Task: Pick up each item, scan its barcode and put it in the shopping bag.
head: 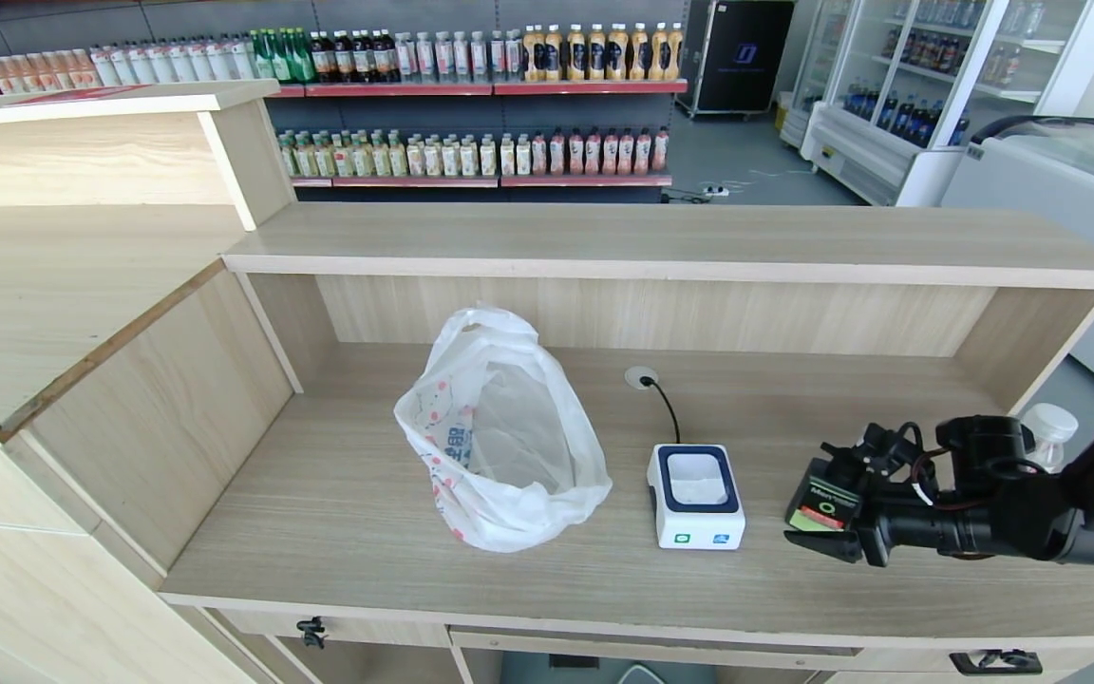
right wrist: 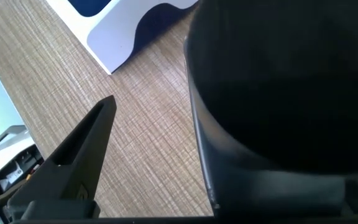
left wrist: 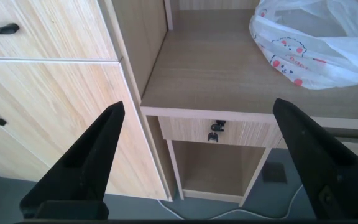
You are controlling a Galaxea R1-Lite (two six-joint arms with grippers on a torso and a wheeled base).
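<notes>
Shopping bag (head: 499, 437) left of scanner (head: 695, 494) on counter (head: 319, 513); item (head: 824, 503) just right of scanner.

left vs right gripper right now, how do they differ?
Left gripper is open and empty; right gripper is open around a dark package. Left gripper is out in front of the counter; right gripper is over it, beside the scanner. Both are black and two-fingered.

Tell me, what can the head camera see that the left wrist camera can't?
The head view adds the white box-shaped barcode scanner, the shop shelves of bottles, and the right gripper open around a dark item with a green label. The left wrist view adds the open left gripper and pale wooden cupboard doors with black handles. Both share the white plastic shopping bag and the light wooden counter.
</notes>
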